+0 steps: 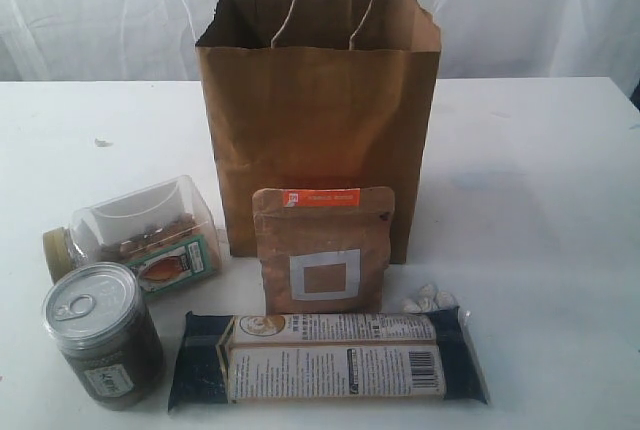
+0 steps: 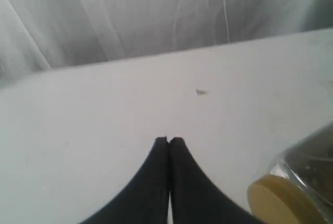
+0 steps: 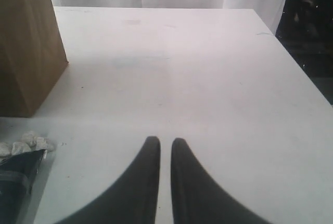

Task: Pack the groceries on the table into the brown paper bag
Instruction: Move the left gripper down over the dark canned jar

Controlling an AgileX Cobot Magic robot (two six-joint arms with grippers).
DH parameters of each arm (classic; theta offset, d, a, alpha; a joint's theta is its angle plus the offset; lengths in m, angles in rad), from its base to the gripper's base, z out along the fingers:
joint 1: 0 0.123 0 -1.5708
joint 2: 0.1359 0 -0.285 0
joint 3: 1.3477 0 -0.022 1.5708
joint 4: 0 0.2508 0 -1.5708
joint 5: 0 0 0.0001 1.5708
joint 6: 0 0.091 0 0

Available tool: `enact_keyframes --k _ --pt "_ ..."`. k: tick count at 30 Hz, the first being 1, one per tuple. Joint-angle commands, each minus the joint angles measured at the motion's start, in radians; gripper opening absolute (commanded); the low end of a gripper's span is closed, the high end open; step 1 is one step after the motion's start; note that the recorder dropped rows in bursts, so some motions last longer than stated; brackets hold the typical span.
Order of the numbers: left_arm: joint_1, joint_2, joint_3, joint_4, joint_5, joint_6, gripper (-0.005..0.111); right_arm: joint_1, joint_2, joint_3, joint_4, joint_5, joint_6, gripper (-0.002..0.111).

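The brown paper bag [image 1: 320,120] stands open at the back middle of the table [image 1: 540,200]. The brown pouch with orange label [image 1: 322,250] leans against its front. The clear nut jar [image 1: 140,230] lies on its side at the left, and the silver-lidded dark jar [image 1: 103,335] stands in front of it. The long dark-blue packet [image 1: 330,355] lies flat at the front. Neither gripper shows in the exterior view. My left gripper [image 2: 169,139] is shut and empty above bare table, beside the nut jar's lid [image 2: 276,200]. My right gripper [image 3: 165,140] holds nothing, jaws nearly together, right of the bag [image 3: 26,47]. The yellow bottle and small carton are out of view.
A few small white wrapped pieces [image 1: 428,300] lie by the packet's right end. The table's right edge [image 3: 307,78] drops to a dark floor. White curtains hang behind the table.
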Motion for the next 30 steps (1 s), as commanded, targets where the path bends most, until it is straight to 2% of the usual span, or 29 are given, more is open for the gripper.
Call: enact_keyframes --k 1,4,6,7,8,9,11,13,16,19,22,24,30 --pt "-0.004 0.136 -0.229 0.000 0.435 -0.086 0.000 0.003 -0.006 0.002 -0.002 -0.006 -0.011 0.008" --pt "-0.021 0.254 -0.391 -0.039 0.720 -0.063 0.000 0.003 -0.006 0.002 -0.002 -0.006 -0.011 0.008" --pt "-0.098 0.310 -0.452 -0.176 0.812 0.165 0.000 0.003 -0.006 0.002 -0.002 -0.006 -0.011 0.008" --pt "-0.181 0.334 -0.474 -0.326 0.874 0.404 0.000 0.003 -0.006 0.002 -0.002 -0.006 -0.011 0.008" --pt "-0.220 0.343 -0.480 -0.403 0.917 0.543 0.000 0.003 -0.006 0.002 -0.002 -0.006 -0.011 0.008" --pt "-0.282 0.354 -0.482 -0.478 0.982 0.760 0.000 0.003 -0.006 0.002 -0.002 -0.006 -0.011 0.008" --pt "-0.343 0.358 -0.482 -0.485 1.013 0.892 0.000 0.003 -0.006 0.002 -0.002 -0.006 -0.011 0.008" --pt "-0.355 0.358 -0.482 -0.485 0.989 0.898 0.000 0.003 -0.006 0.002 -0.002 -0.006 -0.011 0.008" --pt "-0.355 0.358 -0.482 -0.485 0.978 0.898 0.013 0.003 -0.006 0.002 -0.002 -0.006 -0.011 0.008" --pt "-0.355 0.358 -0.482 -0.485 0.987 0.898 0.043 0.003 -0.006 0.002 -0.002 -0.006 -0.011 0.008" --pt "-0.355 0.358 -0.482 -0.498 0.994 0.886 0.085 0.003 -0.006 0.002 -0.002 -0.006 -0.011 0.008" --pt "-0.355 0.358 -0.482 -0.526 0.994 0.878 0.106 0.003 -0.006 0.002 -0.002 -0.006 -0.011 0.008" --pt "-0.355 0.358 -0.482 -0.550 0.992 0.874 0.105 0.003 -0.006 0.002 -0.002 -0.006 -0.011 0.008"
